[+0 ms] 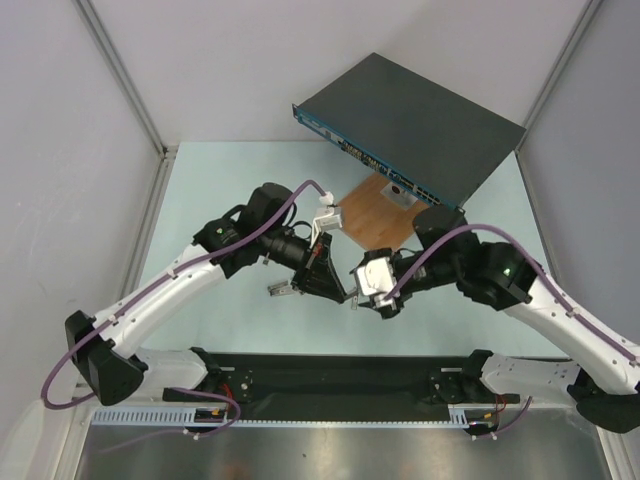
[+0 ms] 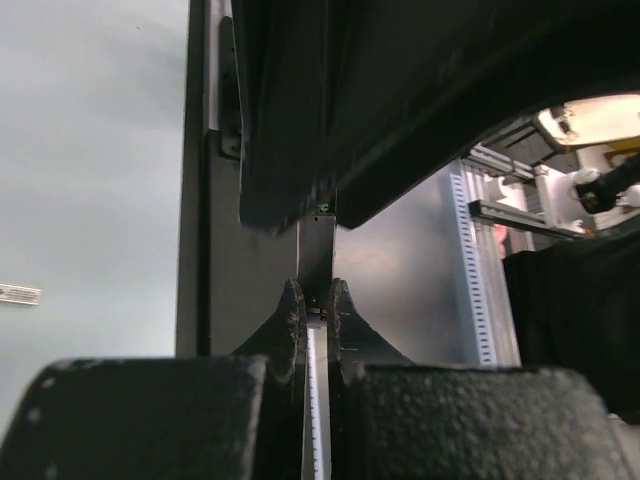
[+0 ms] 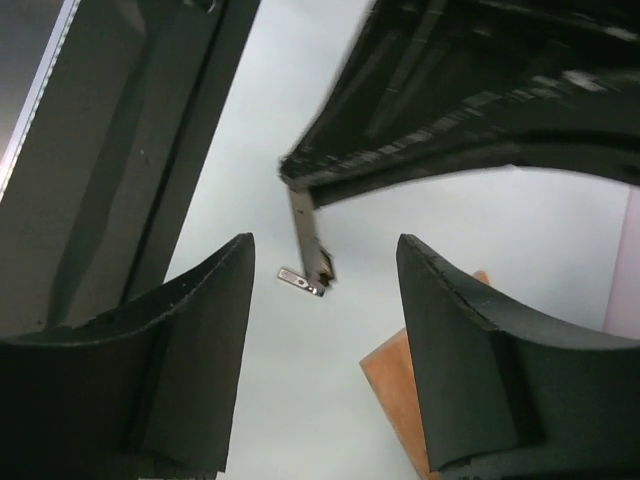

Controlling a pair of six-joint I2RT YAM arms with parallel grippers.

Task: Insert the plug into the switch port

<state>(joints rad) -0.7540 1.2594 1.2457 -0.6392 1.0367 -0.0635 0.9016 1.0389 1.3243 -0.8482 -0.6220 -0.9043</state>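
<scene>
Between the left jaws, pressed all but together, sits a thin, flat, silver plug [image 2: 317,255]. It is pinched near one end and the rest stands out past the tips; the left wrist view shows this pinch edge on and little else. Just ahead of the right jaws, which stand well apart with nothing in them, the plug's free end lines up with the gap and seems to touch neither side. The right wrist view shows that end best, and its detail is too small to read. Beside the left jaws a small silver piece [image 1: 281,290] lies on the table [image 1: 250,170]. Farther out beyond both jaws comes a brown wooden board [image 1: 372,215], then the switch [image 1: 420,120], its blue socket strip turned toward the arms. Only the top view shows the switch, and there the plug is small among the wrists. I judge the plug light and stiff, apt to pivot or slip in so narrow a pinch, with delicate contacts. It is best held on the flat sides of its rear body, leaving the nose clear. The switch looks heavy enough to stay put.
</scene>
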